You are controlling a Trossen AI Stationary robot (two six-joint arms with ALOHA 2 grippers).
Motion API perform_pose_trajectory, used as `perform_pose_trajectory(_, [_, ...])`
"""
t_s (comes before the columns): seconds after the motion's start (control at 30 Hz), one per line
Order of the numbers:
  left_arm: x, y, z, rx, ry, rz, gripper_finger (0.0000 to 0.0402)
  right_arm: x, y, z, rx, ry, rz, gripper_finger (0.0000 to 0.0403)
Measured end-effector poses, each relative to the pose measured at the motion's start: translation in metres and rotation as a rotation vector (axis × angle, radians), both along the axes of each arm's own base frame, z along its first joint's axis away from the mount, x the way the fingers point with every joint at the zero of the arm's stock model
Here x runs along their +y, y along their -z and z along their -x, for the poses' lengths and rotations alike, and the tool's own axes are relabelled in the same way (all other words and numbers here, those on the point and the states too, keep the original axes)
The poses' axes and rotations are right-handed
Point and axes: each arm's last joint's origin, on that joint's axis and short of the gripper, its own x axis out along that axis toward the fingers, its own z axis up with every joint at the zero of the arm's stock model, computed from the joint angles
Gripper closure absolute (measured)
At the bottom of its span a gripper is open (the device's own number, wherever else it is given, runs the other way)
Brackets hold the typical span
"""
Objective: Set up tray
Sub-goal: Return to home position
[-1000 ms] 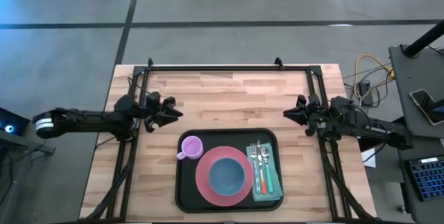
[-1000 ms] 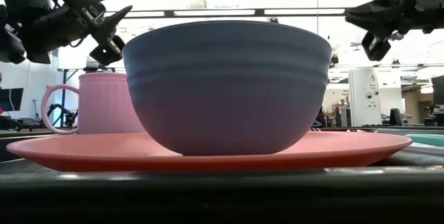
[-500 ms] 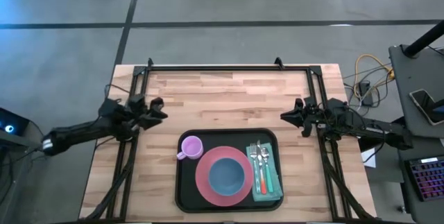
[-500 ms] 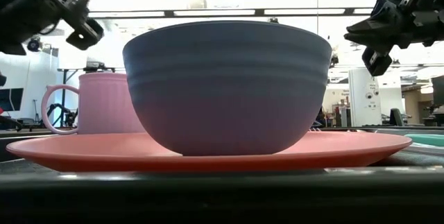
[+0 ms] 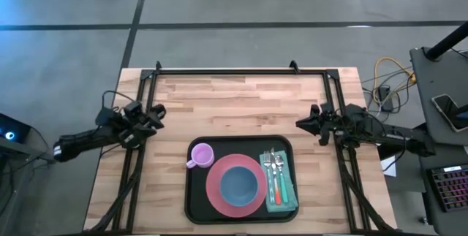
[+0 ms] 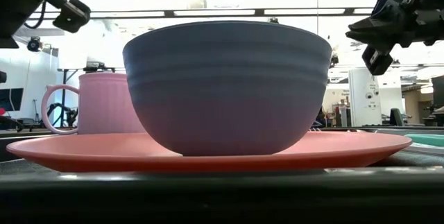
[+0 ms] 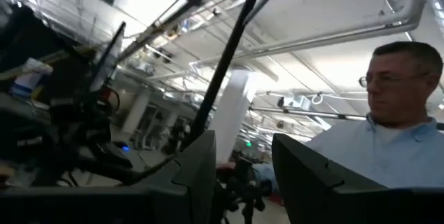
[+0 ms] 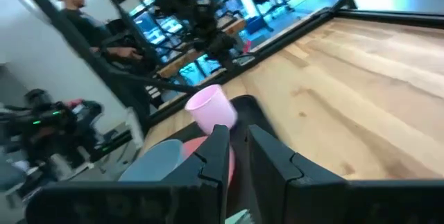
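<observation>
The black tray lies on the wooden table near its front edge. On it stand a pink mug and a pink plate with a blue bowl on it. A teal napkin with cutlery on it lies on the tray's right part. My left gripper hovers open over the table's left edge, pointing slightly upward, with nothing between its fingers. My right gripper hovers shut at the table's right side, above and beyond the tray, pointing toward the mug.
A black metal frame runs along the table's far edge and both sides. Bare wood lies between the two grippers, beyond the tray. A person shows in the room beyond the table, another person stands farther off.
My left gripper has drawn back toward the table's left edge, risen a little and tipped its fingers upward, staying open. The things on the tray have not moved.
</observation>
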Motion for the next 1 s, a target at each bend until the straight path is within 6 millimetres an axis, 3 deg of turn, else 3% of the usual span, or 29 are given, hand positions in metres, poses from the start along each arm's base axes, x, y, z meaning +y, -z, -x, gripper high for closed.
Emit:
perform_pose_trajectory(0.37, [-0.004,0.003,-0.002,0.031,0.057,0.007,0.0279,0.022,0.014,0.001,-0.074,-0.224,0.007,0.0360])
perform_pose_trajectory(1.0, [-0.004,0.003,-0.002,0.032,0.057,0.007,0.0279,0.023,0.013,0.002,-0.094,-0.234,0.008,0.0360])
